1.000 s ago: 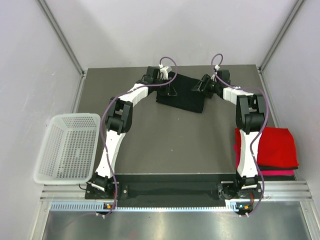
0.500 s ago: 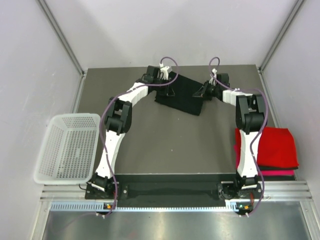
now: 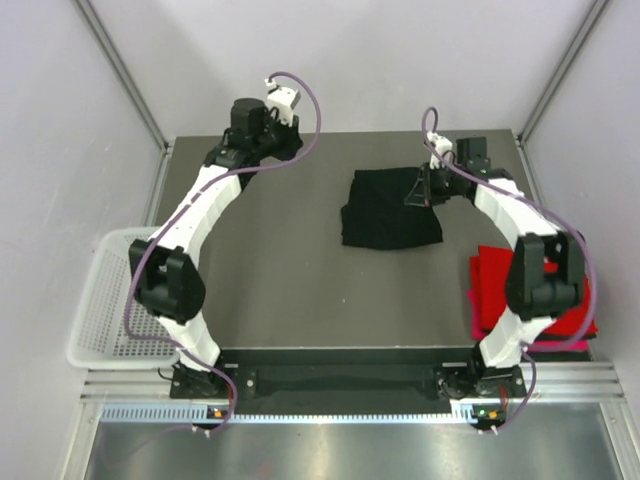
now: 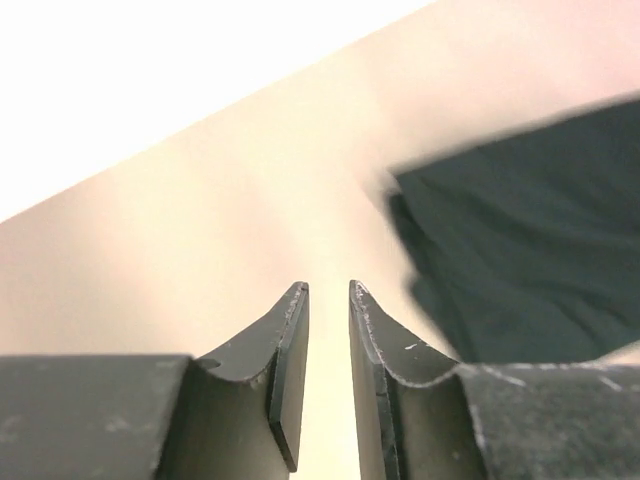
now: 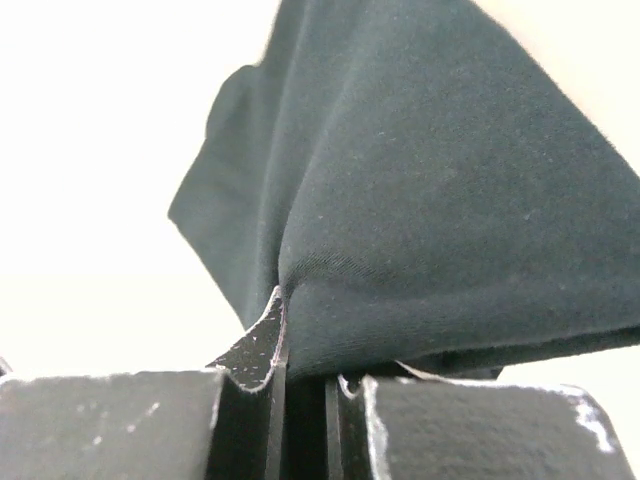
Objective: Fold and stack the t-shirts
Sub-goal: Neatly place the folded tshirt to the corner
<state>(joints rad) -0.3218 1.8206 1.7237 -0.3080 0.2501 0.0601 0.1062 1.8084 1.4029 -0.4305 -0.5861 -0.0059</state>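
Black t-shirt (image 3: pixel 390 210) folded into a rough rectangle on the far right part of the table (image 3: pixel 300 290), right edge lifted into a small peak; plain dark knit in the right wrist view (image 5: pixel 430 200), creased where pinched; blurred and dark at the right of the left wrist view (image 4: pixel 530 240).

Right gripper (image 3: pixel 418 190) at that lifted edge, fingers pressed together on a fold of the cloth; from its own camera (image 5: pixel 305 330), fabric wedged between the two tips and draped up and away over them.

Red t-shirt (image 3: pixel 560 290) folded flat at the right edge of the table, well apart from the black one, partly hidden by the right arm; stacked on a magenta t-shirt (image 3: pixel 565 345), only a thin strip showing beneath the near edge.

Left gripper (image 3: pixel 280 140) raised over the far edge of the table, a little left of the middle, well apart from the black shirt; in its own view (image 4: pixel 328 300) fingers a narrow slit apart, gripping and touching nothing, bare tabletop behind.

White mesh basket (image 3: pixel 150 232) hanging off the left edge of the table, under the elbow of the left arm; only its own perforated floor and walls on show inside.
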